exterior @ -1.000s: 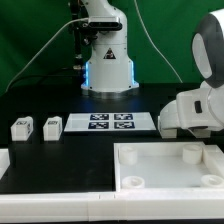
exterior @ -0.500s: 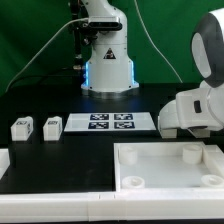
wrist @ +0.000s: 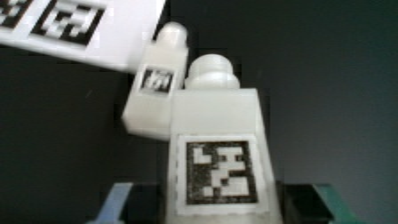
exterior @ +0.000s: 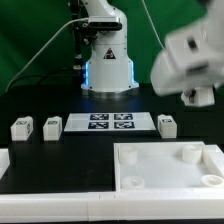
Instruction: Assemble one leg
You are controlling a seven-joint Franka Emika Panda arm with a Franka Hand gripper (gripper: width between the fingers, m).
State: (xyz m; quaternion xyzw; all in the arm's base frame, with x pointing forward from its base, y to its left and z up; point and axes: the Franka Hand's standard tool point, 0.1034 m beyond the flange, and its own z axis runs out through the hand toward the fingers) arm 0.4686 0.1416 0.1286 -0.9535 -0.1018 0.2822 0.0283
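In the wrist view a leg (wrist: 217,140), a white block with a tag on its face and a rounded peg on top, stands between my fingers (wrist: 128,200). My gripper (wrist: 217,203) is shut on it. A second leg (wrist: 160,85) lies just beyond it by the corner of the marker board (wrist: 71,25). In the exterior view the arm is a blur at the upper right. The gripper (exterior: 200,97) is above the table there, and the held leg can be seen under it. One leg (exterior: 166,124) stands right of the marker board (exterior: 108,122). Two more legs (exterior: 20,128) (exterior: 52,126) stand at the exterior view's left.
The large white tray-like piece (exterior: 150,165) with round sockets lies in front at the exterior view's right. The robot base (exterior: 108,60) stands behind the marker board. A white edge (exterior: 5,160) runs along the front left.
The arm has swung up from its low spot at the right. This uncovers the leg standing right of the marker board.
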